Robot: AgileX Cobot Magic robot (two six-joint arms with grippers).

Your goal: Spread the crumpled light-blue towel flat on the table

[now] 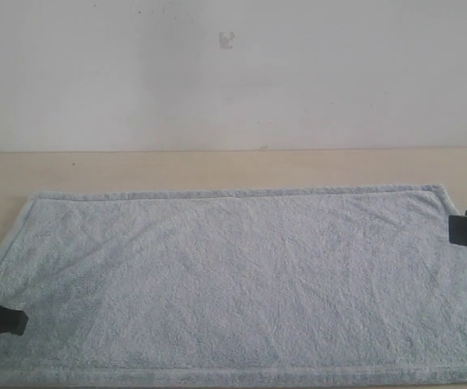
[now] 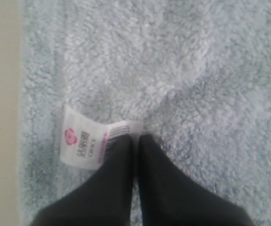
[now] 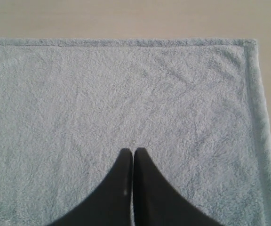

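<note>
Towel [image 1: 233, 284] flat across bench [image 1: 217, 166], far hem straight, bare bench strip beyond it up to wall [image 1: 233, 73], near hem at frame edge, left hand [image 2: 136, 137] clenched on towel, tips at white label [image 2: 81, 141], right hand [image 3: 133, 150] clenched empty above right end.

The towel [image 1: 233, 284] is cut off at right; the left gripper [image 2: 136, 137] partly covers its label [image 2: 81, 141].

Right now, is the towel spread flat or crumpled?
Spread flat: the towel lies as one open rectangle on the table, hems straight, only faint creases.
</note>
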